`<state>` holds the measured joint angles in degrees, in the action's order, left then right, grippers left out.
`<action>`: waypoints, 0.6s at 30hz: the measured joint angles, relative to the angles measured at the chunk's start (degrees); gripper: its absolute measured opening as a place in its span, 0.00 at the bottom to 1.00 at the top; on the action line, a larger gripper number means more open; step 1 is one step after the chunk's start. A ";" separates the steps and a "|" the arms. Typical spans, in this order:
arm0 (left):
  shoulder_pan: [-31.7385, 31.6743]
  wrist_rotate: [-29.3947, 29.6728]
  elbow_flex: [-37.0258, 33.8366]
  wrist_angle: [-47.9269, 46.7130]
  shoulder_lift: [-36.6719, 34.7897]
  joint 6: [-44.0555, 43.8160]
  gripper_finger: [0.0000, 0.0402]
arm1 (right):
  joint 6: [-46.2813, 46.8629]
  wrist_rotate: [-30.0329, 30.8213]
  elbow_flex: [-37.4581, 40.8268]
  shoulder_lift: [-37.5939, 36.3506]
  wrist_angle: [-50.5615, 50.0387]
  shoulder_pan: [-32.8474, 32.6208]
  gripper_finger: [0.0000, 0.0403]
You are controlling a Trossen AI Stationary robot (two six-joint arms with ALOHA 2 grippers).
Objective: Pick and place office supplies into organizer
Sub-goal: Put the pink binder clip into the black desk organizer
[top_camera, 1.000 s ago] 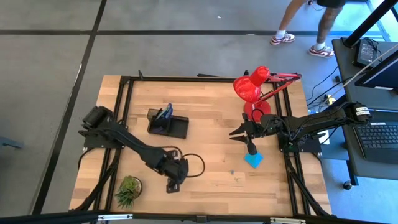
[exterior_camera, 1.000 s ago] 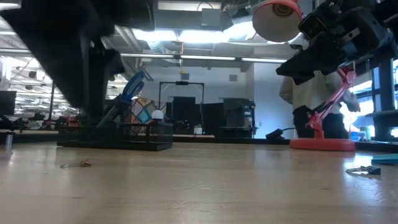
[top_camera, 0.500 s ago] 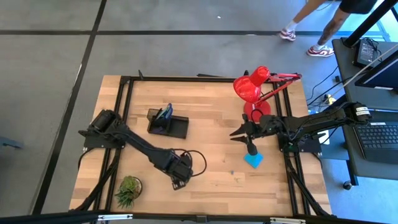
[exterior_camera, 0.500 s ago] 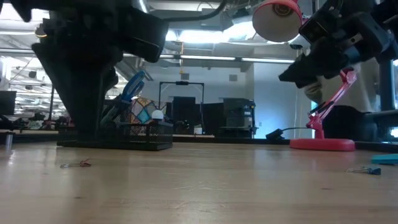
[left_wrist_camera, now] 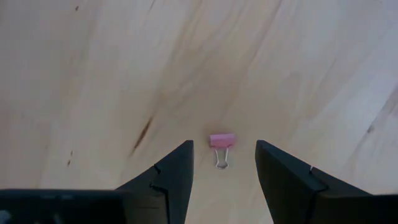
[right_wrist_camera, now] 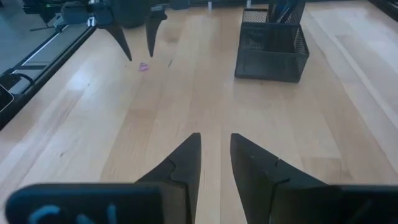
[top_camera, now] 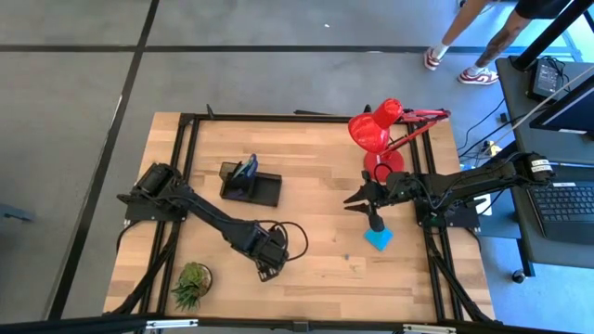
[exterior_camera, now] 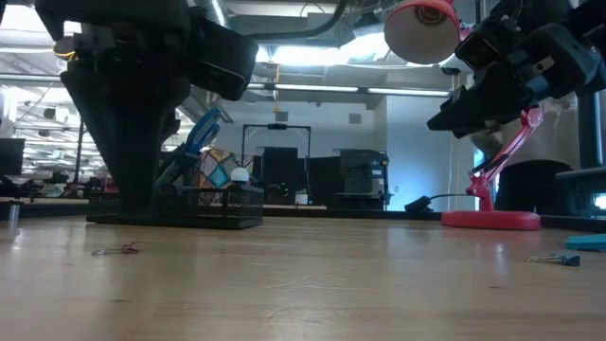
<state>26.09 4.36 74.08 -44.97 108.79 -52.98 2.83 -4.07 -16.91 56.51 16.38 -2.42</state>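
1. Two arms share the counter (top_camera: 316, 176); we read it from the left edge across.
2. At the near left corner stands a small potted plant (top_camera: 191, 282), no part of the job.
3. Farther back sits the black organizer (top_camera: 251, 186), blue scissors (exterior_camera: 202, 133) already upright in its cup end, so we judge part of the sorting done.
4. The left tool (left_wrist_camera: 224, 163) hangs low over the counter's middle front, its fingers spread apart and empty. Between the fingertips lies a pink binder clip (left_wrist_camera: 222, 140), flat on the wood, not yet touched. We take this spread stance as preparation: the fingers straddle the clip so that a short descent and a squeeze would capture it.
5. The clip rests well apart from the organizer, so a carry toward the back left would follow any grasp.
6. The right tool (right_wrist_camera: 215, 155) waits above the counter near the red lamp (top_camera: 379, 130), fingers set narrowly apart with nothing between them, kept clear of the left arm's working space.
7. Just below that tool a cyan sticky-note pad (top_camera: 378, 238) remains on the counter, and another small clip (exterior_camera: 553, 259) lies nearby, both awaiting collection.
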 joint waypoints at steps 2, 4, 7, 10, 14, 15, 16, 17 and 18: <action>0.00 -0.60 0.00 -0.01 0.00 0.03 0.41 | 0.03 0.01 0.00 0.00 0.00 -0.01 0.22; 0.00 -2.40 0.00 -0.01 0.00 -0.35 0.41 | 0.11 0.00 0.00 0.00 0.00 -0.02 0.22; 0.01 -3.46 0.00 -0.01 0.00 -0.51 0.41 | 0.17 0.00 0.00 0.00 0.00 0.00 0.22; 0.00 -3.39 0.00 -0.01 0.00 -1.26 0.41 | 1.47 0.02 0.00 0.00 0.02 0.00 0.22; 0.00 -3.32 -0.01 -0.07 0.59 -1.29 0.40 | 1.56 0.00 0.00 0.00 0.11 -0.01 0.22; 0.00 -3.32 -0.02 0.03 0.96 -1.13 0.40 | 1.58 0.00 0.00 0.00 0.17 -0.02 0.22; 0.00 -3.30 -0.02 0.19 1.33 -0.91 0.40 | 1.57 0.00 0.00 0.00 0.20 0.00 0.22; 0.00 -3.30 -0.02 0.15 1.72 -0.90 0.40 | 1.54 0.01 0.00 0.00 0.20 0.00 0.22; 0.00 -3.28 -0.02 0.17 2.01 -0.94 0.39 | 1.44 0.00 0.00 0.00 0.33 -0.02 0.22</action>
<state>26.09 1.08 74.06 -44.80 110.80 -53.92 4.27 -4.08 -16.91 56.51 16.71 -2.44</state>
